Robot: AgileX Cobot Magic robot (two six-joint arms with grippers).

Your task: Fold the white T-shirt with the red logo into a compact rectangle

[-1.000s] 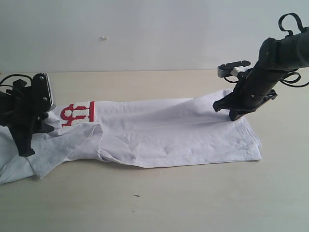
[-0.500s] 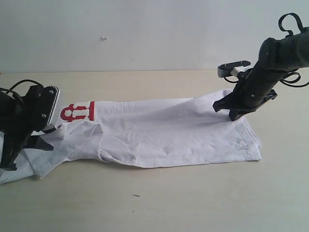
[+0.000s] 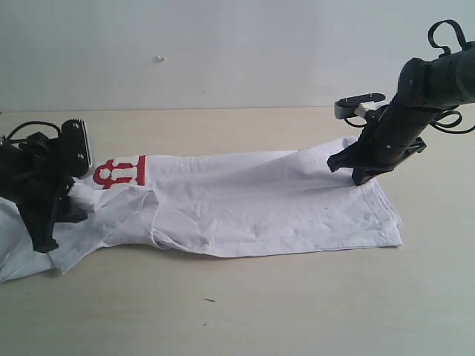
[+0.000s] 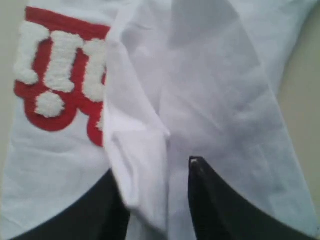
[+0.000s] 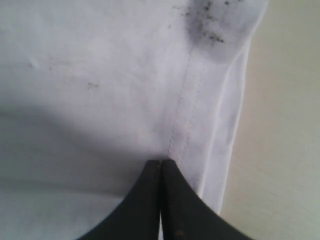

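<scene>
- Left gripper, far left of the table: jaws partly spread, a ridge of cloth lying loose between them, no pinch seen.
- Red logo: just right of that gripper, partly under a fold.
- White T-shirt: wrinkled, lying lengthwise across mid-table.
- Right gripper: jaws pressed together, pinching the shirt's far right hem.

This is looking like a robotics lab bench: a plain pale tabletop is filling the lower frame, a blank whitish wall is spanning the top, and the black cabled left arm and right arm are reaching in from the side edges over the white T-shirt.
</scene>
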